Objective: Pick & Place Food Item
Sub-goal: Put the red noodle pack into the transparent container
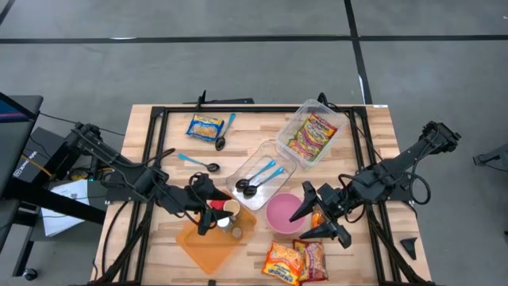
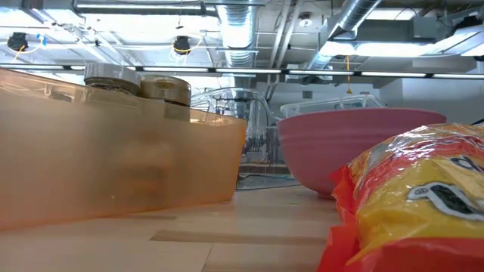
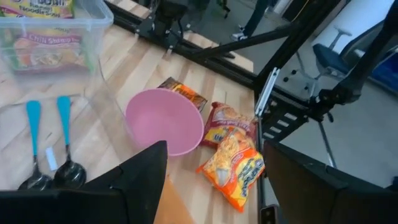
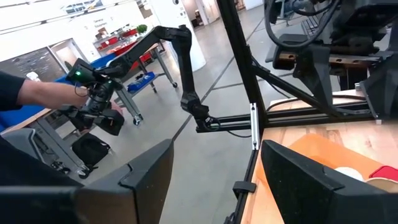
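Two noodle packets lie at the table's near edge; they also show in the left wrist view. Another orange packet lies right of the pink bowl. My right gripper is open above that packet, one finger on either side; I cannot tell whether it touches it. My left gripper is open and empty over the orange tray, which holds cups and cans. Two packets lie in the clear bin and one at the far left.
A clear lid holds two blue-handled spoons. Other spoons lie at the far left. A black frame runs along the table's edges. In the low view the tray, bowl and a packet stand close.
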`<state>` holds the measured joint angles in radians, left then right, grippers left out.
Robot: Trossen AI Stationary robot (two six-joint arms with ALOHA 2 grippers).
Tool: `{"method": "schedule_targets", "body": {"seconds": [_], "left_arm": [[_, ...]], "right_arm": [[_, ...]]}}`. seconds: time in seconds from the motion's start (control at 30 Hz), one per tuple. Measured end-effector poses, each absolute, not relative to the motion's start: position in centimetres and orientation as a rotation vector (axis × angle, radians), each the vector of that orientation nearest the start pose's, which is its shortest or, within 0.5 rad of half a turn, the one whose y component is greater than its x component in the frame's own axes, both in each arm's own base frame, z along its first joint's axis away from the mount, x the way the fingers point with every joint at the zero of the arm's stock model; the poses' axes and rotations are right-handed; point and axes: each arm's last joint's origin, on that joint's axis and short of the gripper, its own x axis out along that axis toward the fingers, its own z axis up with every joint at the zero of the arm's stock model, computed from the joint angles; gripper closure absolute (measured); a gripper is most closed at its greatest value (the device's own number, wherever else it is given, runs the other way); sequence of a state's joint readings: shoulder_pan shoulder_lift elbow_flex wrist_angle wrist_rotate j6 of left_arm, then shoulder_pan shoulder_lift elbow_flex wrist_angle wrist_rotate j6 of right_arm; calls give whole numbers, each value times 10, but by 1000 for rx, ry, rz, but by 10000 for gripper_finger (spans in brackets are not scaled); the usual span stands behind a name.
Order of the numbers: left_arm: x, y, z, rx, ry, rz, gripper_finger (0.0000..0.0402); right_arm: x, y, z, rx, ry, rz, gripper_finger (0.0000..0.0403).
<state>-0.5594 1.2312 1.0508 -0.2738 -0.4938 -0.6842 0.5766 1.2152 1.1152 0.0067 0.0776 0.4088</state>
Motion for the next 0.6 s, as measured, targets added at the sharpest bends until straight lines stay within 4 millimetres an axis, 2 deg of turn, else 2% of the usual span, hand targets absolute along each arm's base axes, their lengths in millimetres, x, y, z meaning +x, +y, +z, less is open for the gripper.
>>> {"method": "schedule_targets", "body": {"seconds": [0.17, 0.27, 0.47, 0.6], "left_arm": [[237, -132, 334, -448, 328, 40, 143], [238, -133, 338, -462, 289, 32, 143], [238, -133, 339, -466, 274, 34, 143], [238, -132, 339, -441, 269, 45, 143]], "right_arm": [[231, 148, 376, 372, 203, 474, 163], [227, 152, 368, 385, 297, 468, 163], [207, 168, 334, 459, 600, 434, 163], [196, 177, 304, 546, 697, 366, 163]]}}
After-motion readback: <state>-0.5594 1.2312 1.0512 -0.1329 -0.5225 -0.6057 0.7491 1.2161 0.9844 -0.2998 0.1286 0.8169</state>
